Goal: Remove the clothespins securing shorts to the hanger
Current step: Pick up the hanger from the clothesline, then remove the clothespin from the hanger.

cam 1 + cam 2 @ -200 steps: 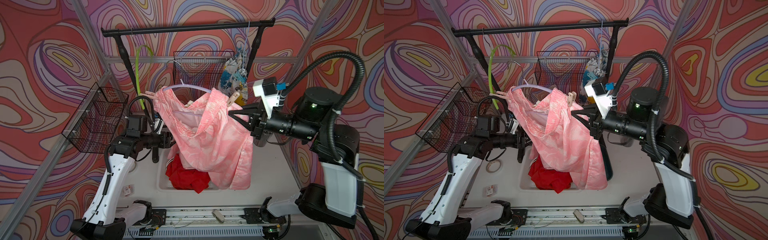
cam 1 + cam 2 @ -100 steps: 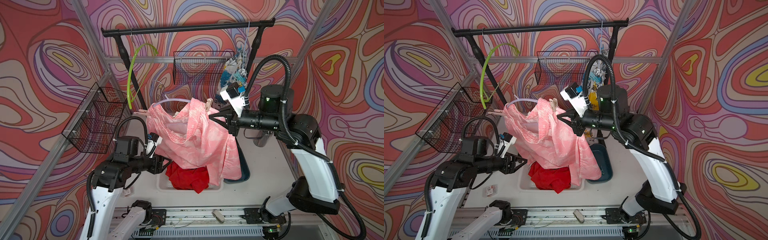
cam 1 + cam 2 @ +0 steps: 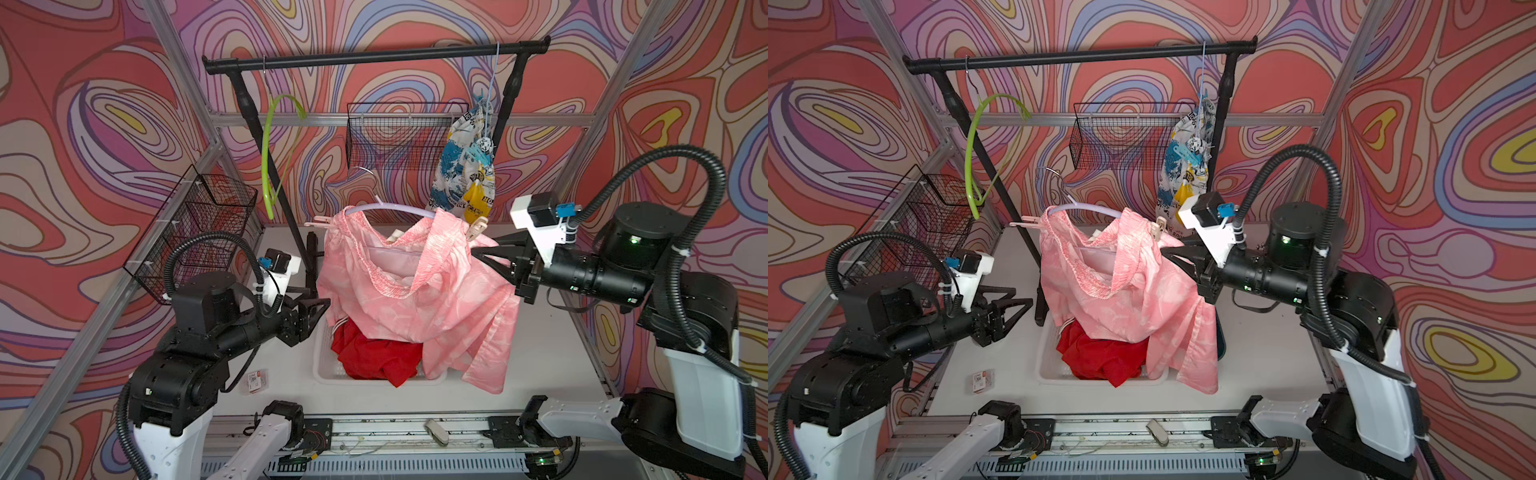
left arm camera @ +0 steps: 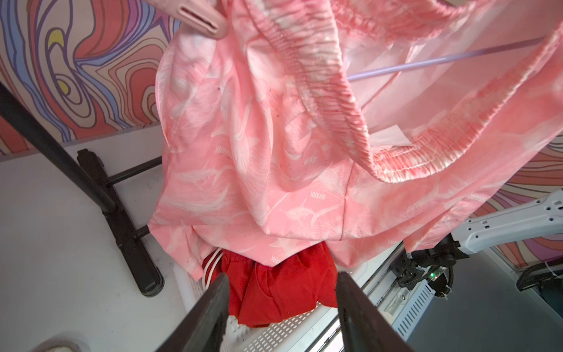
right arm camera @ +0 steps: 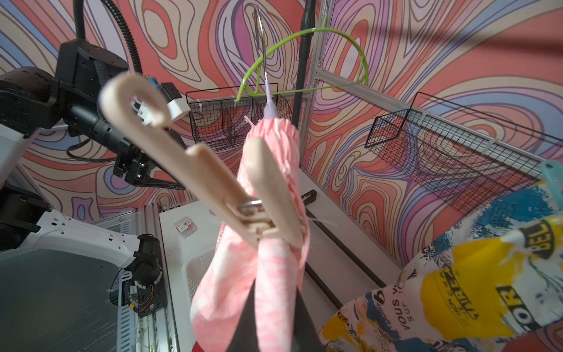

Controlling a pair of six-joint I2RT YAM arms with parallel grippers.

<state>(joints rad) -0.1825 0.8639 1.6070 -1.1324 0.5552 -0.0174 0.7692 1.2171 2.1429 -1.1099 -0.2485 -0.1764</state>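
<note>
The pink shorts (image 3: 415, 282) hang on a lavender hanger (image 3: 395, 208) whose hook is off the rail. My right gripper (image 3: 478, 251) is shut on the shorts' cloth at the hanger's right end, and the cloth (image 5: 274, 289) shows pinched between its jaws. A beige clothespin (image 5: 243, 195) clips that end just above the jaws. A pink clothespin (image 3: 320, 222) sits at the hanger's left end. My left gripper (image 4: 281, 276) is open and empty beside the shorts' left side. Red shorts (image 3: 374, 357) lie in the white basket (image 3: 322, 365).
Printed shorts (image 3: 465, 174) with a blue clothespin (image 3: 1187, 151) hang from the black rail (image 3: 374, 56). A green hanger (image 3: 274, 158) hangs at its left. Wire baskets stand at the left (image 3: 195, 232) and back (image 3: 403, 137). A loose peg (image 3: 434, 432) lies on the front rail.
The right arm swung the hanger and pink shorts to the left and back to the right. The left arm dropped back, then rose beside the shorts, its jaws slightly wider.
</note>
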